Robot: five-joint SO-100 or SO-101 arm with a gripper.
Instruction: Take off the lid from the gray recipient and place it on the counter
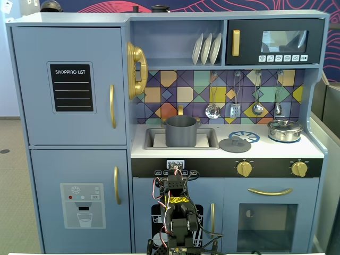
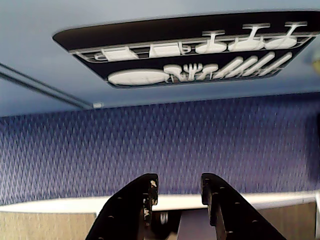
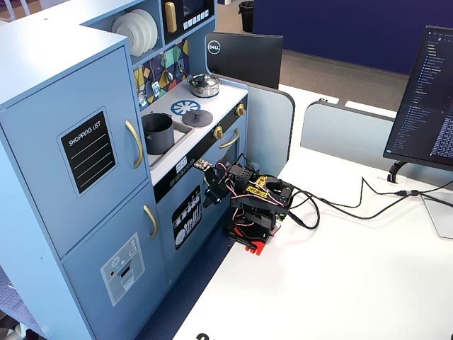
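The dark gray lid (image 1: 235, 144) lies flat on the white counter (image 1: 276, 151), just in front of the blue burner ring (image 1: 244, 136); it also shows in the other fixed view (image 3: 197, 118). The gray recipient (image 1: 182, 131) stands uncovered in the sink basin (image 3: 158, 133). My arm is folded low in front of the toy kitchen's lower doors, just below the counter. My gripper (image 3: 211, 188) points at the cabinet front. In the wrist view the gripper (image 2: 179, 186) is open with a gap between the black fingers and nothing in it.
A shiny silver pot (image 1: 285, 129) with its own lid sits at the counter's right end. Utensils hang on the tiled backsplash. The wrist view shows the printed dishwasher panel (image 2: 190, 55) and blue carpet. A monitor (image 3: 428, 92) and cables lie on the white desk.
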